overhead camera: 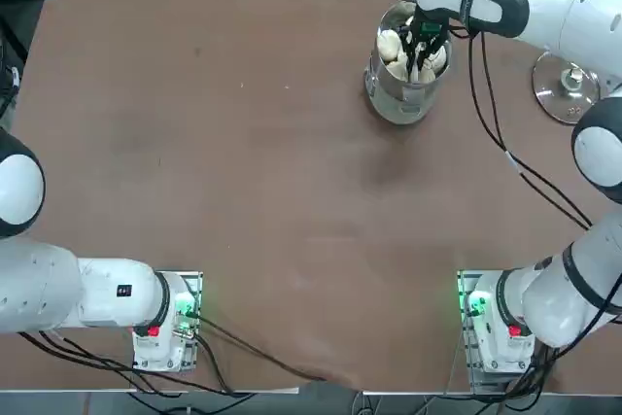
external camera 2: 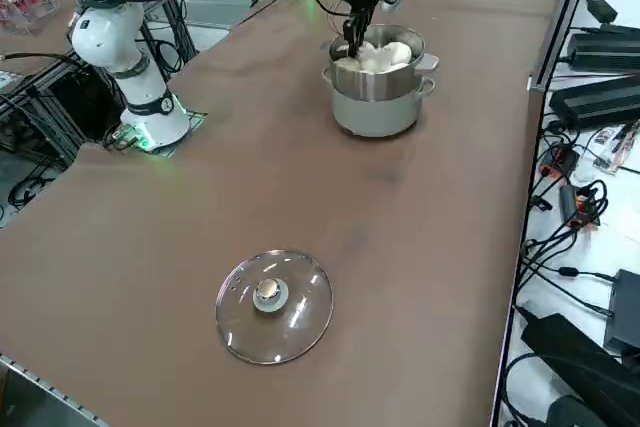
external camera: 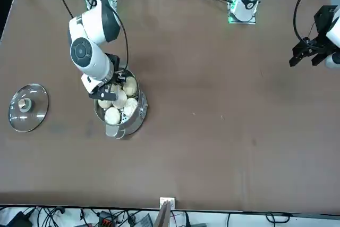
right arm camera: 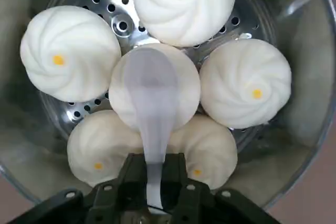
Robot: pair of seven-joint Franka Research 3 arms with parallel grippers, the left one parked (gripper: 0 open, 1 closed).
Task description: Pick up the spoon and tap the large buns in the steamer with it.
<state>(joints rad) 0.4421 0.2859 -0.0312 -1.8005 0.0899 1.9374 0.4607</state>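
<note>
A: Spoon (right arm camera: 152, 90) first: why's the right end effector (right arm camera: 155, 160) pinching its handle over the steamer (right arm camera: 310, 90)?
B: Probably so the bowl reaches out past it for tapping. It's over the middle of the large buns (right arm camera: 71, 53), can't tell if touching. Lid's (external camera 2: 250, 332) well off to its right on the table (overhead camera: 243, 201), likely for access lol

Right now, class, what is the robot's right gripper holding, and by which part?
The right gripper holds the spoon by its handle, the bowl end over the buns.
</note>
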